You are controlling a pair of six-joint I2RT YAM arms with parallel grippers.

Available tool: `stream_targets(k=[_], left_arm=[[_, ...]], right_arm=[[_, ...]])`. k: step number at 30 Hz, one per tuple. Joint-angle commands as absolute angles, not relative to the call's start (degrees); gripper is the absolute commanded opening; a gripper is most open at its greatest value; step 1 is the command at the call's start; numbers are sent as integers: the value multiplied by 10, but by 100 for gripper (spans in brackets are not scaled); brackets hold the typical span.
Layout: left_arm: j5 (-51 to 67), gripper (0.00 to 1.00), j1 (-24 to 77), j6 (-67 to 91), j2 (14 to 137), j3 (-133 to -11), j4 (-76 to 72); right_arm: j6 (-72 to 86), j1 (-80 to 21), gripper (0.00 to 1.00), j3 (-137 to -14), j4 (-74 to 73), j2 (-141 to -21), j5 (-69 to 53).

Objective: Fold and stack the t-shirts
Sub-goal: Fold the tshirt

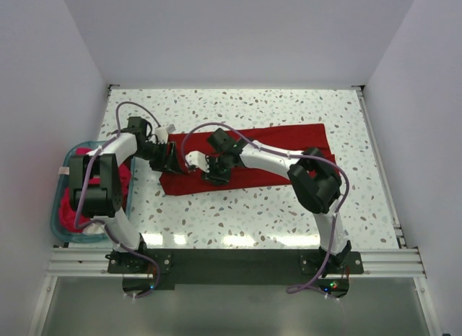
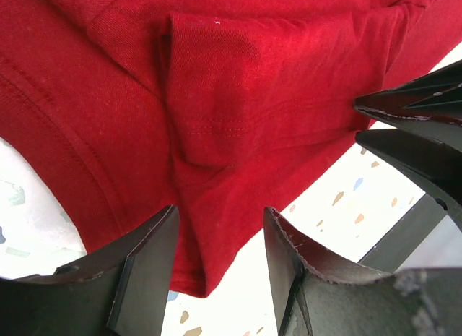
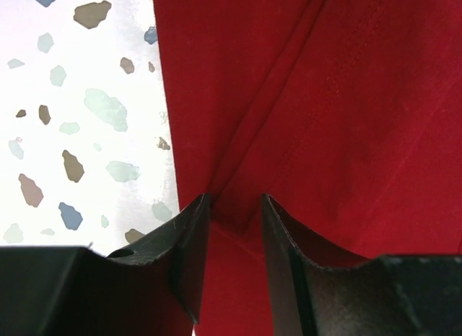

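White walls point(image 1: 238, 32) closed in a speckled table point(image 1: 238, 217), with both arm bases bolted at its near edge. On the table, the crimson shirt point(image 1: 289, 141) lay spread flat across the middle, running from near the left arm up toward the far right. Its left end sat under both grippers.

From its base at the near left, the left arm reached to that left end. The left gripper point(image 1: 172, 161) sat at the shirt's corner. In its wrist view, the left gripper point(image 2: 220, 213) had its jaws about half apart. A folded flap of the crimson shirt point(image 2: 274, 76) with a stitched hem hung down into the gap. Whether the fingers point(image 2: 144, 271) pressed the cloth could not be told. Bare table point(image 2: 346, 206) showed past the cloth's lower edge.

Across the shirt from the near right came the right arm, and the right gripper point(image 1: 215, 173) sat just beside the left one. In its wrist view, the right gripper point(image 3: 232, 202) was narrow, part open over a crease of the crimson shirt point(image 3: 375, 97) right at the cloth's edge. Speckled table point(image 3: 86, 119) lay to the left of that edge.

At the table's left side stood a teal basket point(image 1: 54, 213), partly hidden by the left arm. Pink-red shirts point(image 1: 68, 209) lay bunched inside it, well apart from the crimson one.
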State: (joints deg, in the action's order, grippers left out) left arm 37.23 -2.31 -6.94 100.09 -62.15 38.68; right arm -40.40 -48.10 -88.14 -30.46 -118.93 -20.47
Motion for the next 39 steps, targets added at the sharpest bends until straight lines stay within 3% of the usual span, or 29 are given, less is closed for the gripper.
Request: stream_targets(k=[1,9,12,16,23,39], left_arm=[[378,56,-26,-83,1006,-638,392],[365,56,-27,-83,1012,-635,390],[360,55,-28,-85,1015,-635,390],[358,52,-27,-82,1017,-636,389],[355,47,-32,-76,1010,-637,380],[425,48,-37,-40,990,-656,305]], right_arm=[[-423,-483,39,-906,-321,-1190,-221],[-443,-483,36,-904,-334,-1195,-213],[-453,-483,27,-906,-335,-1196,-204],[-454,-481,1,-918,-331,-1194,-196],[-416,-461,0,-928,-272,-1166,-172],[-319,-384,0,-898,-141,-1172,-113]])
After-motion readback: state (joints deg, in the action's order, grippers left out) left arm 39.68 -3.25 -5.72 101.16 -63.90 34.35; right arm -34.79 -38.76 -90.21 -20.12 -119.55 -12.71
